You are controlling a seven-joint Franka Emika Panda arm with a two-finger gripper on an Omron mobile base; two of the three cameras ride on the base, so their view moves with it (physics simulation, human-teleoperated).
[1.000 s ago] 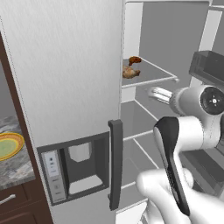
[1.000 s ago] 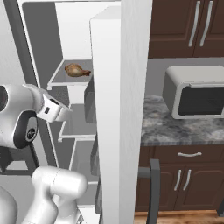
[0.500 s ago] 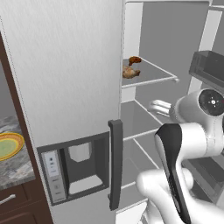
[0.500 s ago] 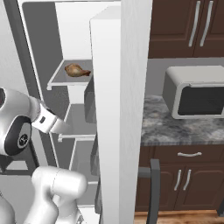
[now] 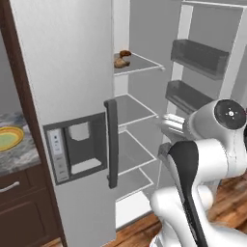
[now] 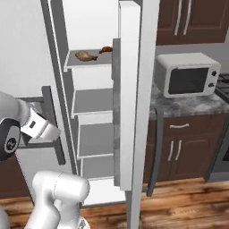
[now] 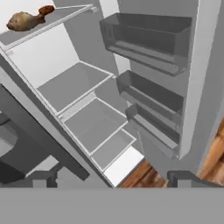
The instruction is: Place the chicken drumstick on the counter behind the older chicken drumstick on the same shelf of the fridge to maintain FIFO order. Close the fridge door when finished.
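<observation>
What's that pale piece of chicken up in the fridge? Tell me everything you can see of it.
The older chicken drumstick is a tan-golden cooked leg, plump at one end and narrowing to a thin bone end. It lies on its side on the shelf, the top one visible in the open fridge. Just behind it, at its narrow end, lies the chicken drumstick, smaller and dark reddish-brown; whether the two touch is unclear. Nothing else is on that shelf.

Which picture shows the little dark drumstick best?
The hand view: the chicken drumstick lies in the open on the shelf, just behind the older chicken drumstick. In the right base view it is tiny. In the left base view it is small.
</observation>
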